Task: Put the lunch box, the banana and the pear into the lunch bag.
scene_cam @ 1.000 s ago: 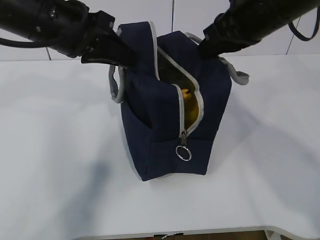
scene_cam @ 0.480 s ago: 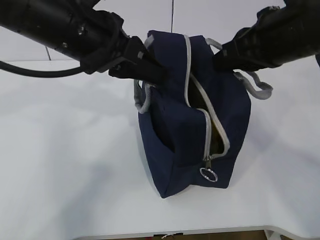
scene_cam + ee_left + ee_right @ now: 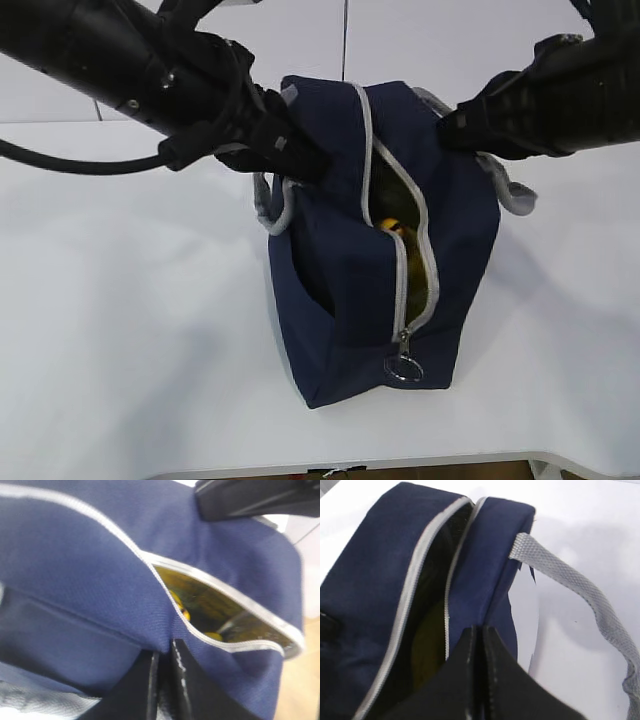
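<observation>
The navy lunch bag [image 3: 340, 290] stands mid-table with its grey zipper open along the top and its ring pull [image 3: 404, 370] hanging at the near end. My left gripper [image 3: 300, 162] is shut on the bag's left top edge; in the left wrist view the left gripper [image 3: 165, 652] pinches navy fabric beside the opening. My right gripper [image 3: 452, 125] is shut on the right top edge, and the right wrist view shows the right gripper [image 3: 481, 630] nipping that flap. Yellow fruit [image 3: 392, 226] shows inside; I cannot tell banana from pear. The lunch box is hidden.
The white table [image 3: 120, 300] spreads round the bag, its front edge close to the bag's near end. Grey webbing handles [image 3: 268, 208] [image 3: 570, 580] droop on both sides of the bag. A pale wall stands behind.
Both arms have carried the bag toward the camera and a little to the right. The opening now gapes wider and shows the yellow fruit again.
</observation>
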